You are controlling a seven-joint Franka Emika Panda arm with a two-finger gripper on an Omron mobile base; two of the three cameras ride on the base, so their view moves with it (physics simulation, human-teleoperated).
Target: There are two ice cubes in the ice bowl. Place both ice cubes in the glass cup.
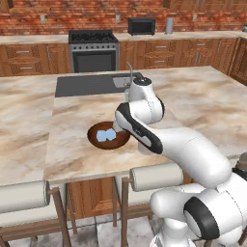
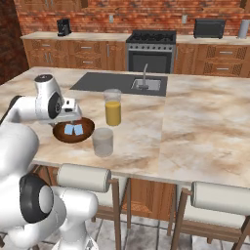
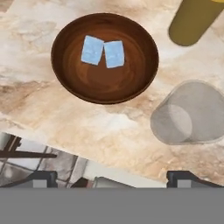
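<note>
The dark wooden ice bowl [image 3: 81,83] sits near the counter's front edge, also in the left base view [image 1: 94,137] and the right base view [image 2: 61,135]. Two pale blue ice cubes lie side by side in it, touching: one [image 3: 92,50] and the other [image 3: 114,54]. The short clear glass cup [image 3: 188,113] stands just beside the bowl [image 2: 102,141], empty. My gripper [image 3: 113,179] hovers above the bowl's near side, open, with its fingertips [image 3: 41,177] set wide apart and nothing between them.
A taller glass of orange liquid [image 2: 113,107] stands behind the cup, close to the bowl. A sink with a faucet [image 2: 144,78] lies farther back. The counter's front edge and padded stools [image 2: 83,177] are right below the bowl.
</note>
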